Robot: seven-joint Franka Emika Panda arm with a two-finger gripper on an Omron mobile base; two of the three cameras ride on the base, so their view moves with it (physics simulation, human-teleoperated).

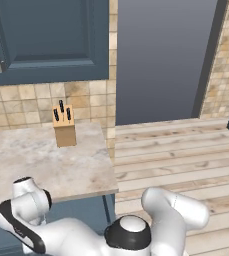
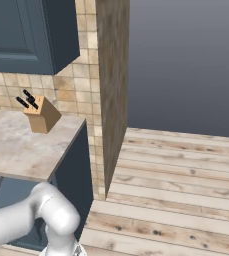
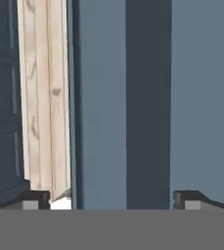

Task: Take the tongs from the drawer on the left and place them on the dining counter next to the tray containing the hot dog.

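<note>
Gripper [image 3: 111,199] low below the knife block [image 1: 64,126] worktop [image 1: 46,160], fingers spread wide, empty, facing blue cabinet panels [image 3: 147,97]. Should find the drawer handle and square up before closing.

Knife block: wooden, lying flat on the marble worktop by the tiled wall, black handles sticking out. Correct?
Not quite. The knife block stands upright on the marble worktop, not flat; the left base view shows it. The rest holds: wooden, by the tiled wall, black handles sticking out.
</note>
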